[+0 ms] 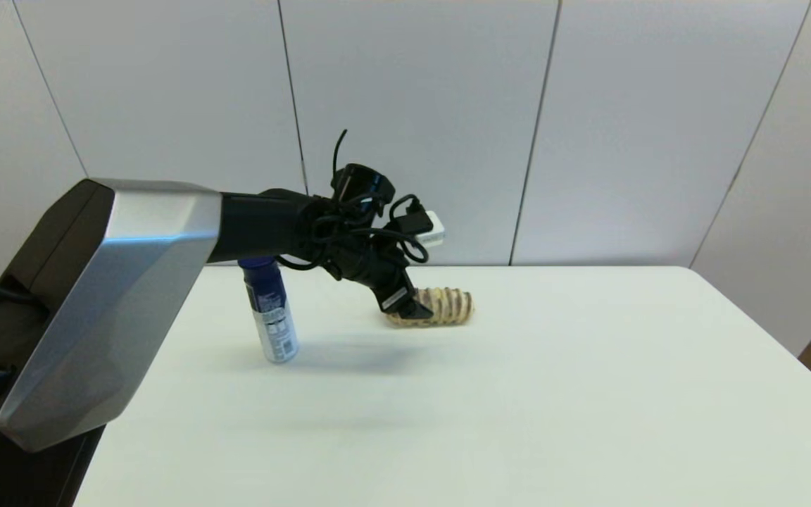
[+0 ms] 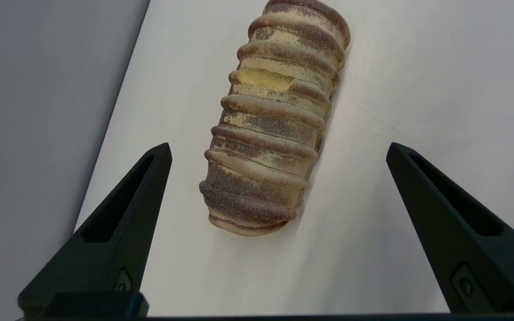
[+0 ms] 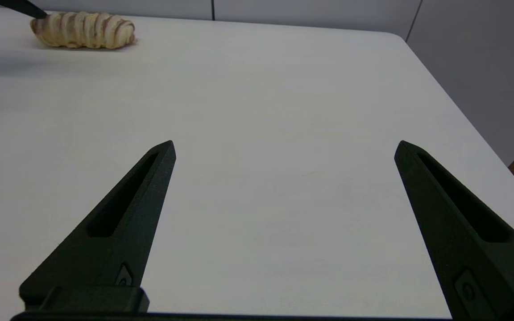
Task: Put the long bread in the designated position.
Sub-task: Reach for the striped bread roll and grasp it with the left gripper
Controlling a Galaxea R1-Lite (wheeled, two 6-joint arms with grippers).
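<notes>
The long bread (image 1: pixel 441 307) is a tan loaf with dark brown crosswise stripes, lying on the white table (image 1: pixel 518 394) near its far edge. My left gripper (image 1: pixel 412 306) hovers at the loaf's left end, open. In the left wrist view the long bread (image 2: pixel 275 116) lies lengthwise between and beyond the two spread fingers, and my left gripper (image 2: pixel 277 154) touches nothing. The right wrist view shows the long bread (image 3: pixel 83 30) far off, with my right gripper (image 3: pixel 283 149) open over bare table. The right arm is out of the head view.
A blue-capped white spray can (image 1: pixel 272 310) stands upright left of the loaf, partly behind my left arm. The table's far edge (image 2: pixel 114 116) runs close beside the loaf, with grey wall panels behind. The table's right edge (image 3: pixel 458 111) drops off to the floor.
</notes>
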